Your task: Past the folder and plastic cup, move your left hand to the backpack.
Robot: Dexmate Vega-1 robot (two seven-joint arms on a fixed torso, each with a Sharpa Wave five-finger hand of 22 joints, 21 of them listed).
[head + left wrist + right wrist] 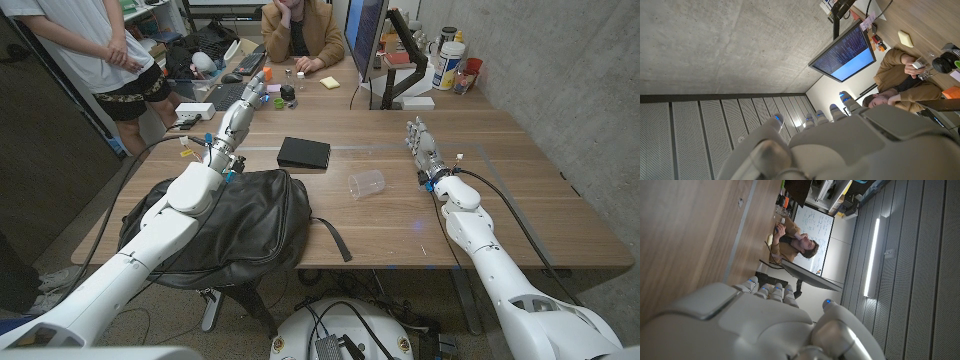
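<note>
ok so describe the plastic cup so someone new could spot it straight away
Start at the wooden table and find the big black backpack at its near left edge. Just right of it lies the plastic cup, tipped on its side; it is clear and see-through, unlike the flat black folder behind it.

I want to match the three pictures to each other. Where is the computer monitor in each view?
Head view: the monitor stands at the table's far end, right of the seated person in a brown jacket.
Left wrist view: its lit screen faces the camera, next to that person.
Right wrist view: nearly edge-on, a dark slab beside that person.
Shared landmark: the seated person.
</note>
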